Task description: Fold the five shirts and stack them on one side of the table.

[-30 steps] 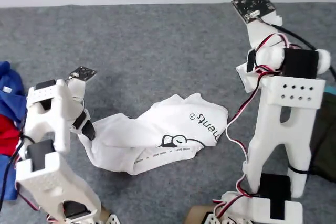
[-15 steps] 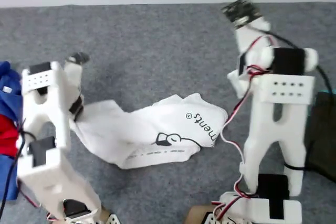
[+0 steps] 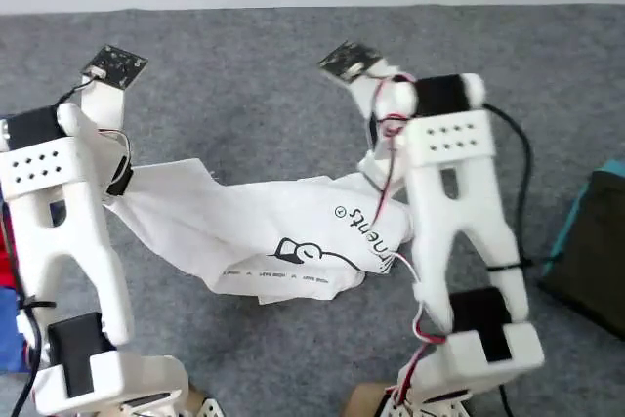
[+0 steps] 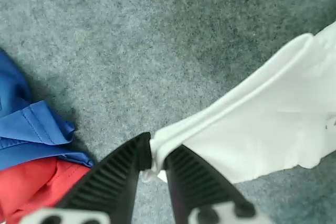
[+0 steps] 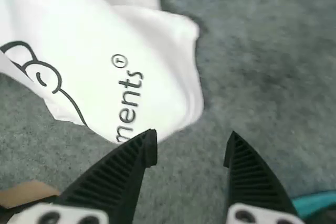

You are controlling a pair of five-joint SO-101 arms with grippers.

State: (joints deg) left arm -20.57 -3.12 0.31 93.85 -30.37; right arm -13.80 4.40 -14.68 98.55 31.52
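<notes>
White cotton took centre stage: the white shirt (image 3: 283,241) lay crumpled mid-table on the grey felt (image 3: 244,65), and the left gripper (image 4: 157,149) had its nine o'clock corner pinched tight. The right gripper (image 5: 191,140) hung with jaws spread wide, holding nothing, just over the shirt's three o'clock edge. A blue shirt (image 4: 31,129) and a red shirt (image 4: 31,182) sat bunched together out at nine o'clock.

Beside your left pincer (image 4: 157,153) the blue shirt (image 4: 31,129) and red shirt (image 4: 37,182) run off the frame. In the high view the left arm (image 3: 59,202) covers that pincer's hold on the white shirt (image 3: 264,231), and the right arm (image 3: 439,183) hides the shirt's end nearest the right pincer (image 5: 191,148). Close by it, a teal strip (image 5: 315,203) and a brown corner (image 5: 21,195) are cut off; you can't tell what they are
</notes>
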